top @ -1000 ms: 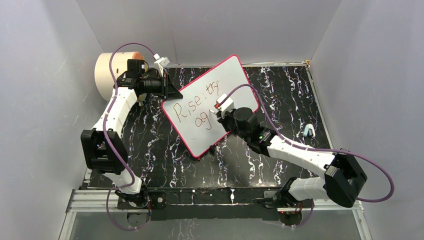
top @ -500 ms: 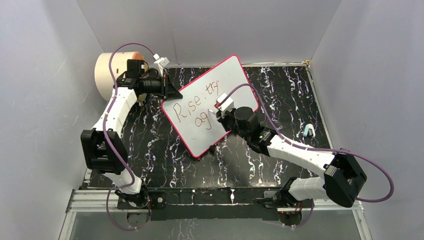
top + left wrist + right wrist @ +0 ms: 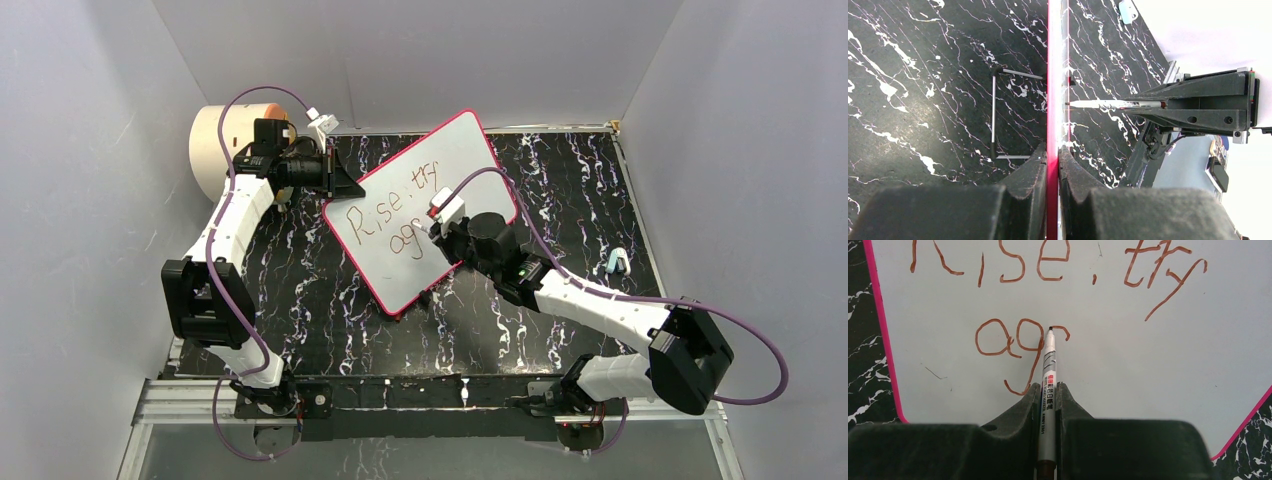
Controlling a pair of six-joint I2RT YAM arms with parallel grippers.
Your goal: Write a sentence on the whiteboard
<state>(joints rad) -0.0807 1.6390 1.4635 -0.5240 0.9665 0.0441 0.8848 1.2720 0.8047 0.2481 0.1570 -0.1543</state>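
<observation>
whiteboard (image 3: pixel 1148 370): reddish-brown handwritten sentence (image 3: pixel 1048 279), top line along upper edge reads "Rise, try". second line under it, just "ag" plus small hook stroke. marker (image 3: pixel 1049 385) barrel has red and black print, way too tiny to read.

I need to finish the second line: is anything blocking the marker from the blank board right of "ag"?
Nothing visible. The right claw holds the marker with its tip on the whiteboard at the end of the sentence; rightward the surface is bare white up to the pink rim.
</observation>
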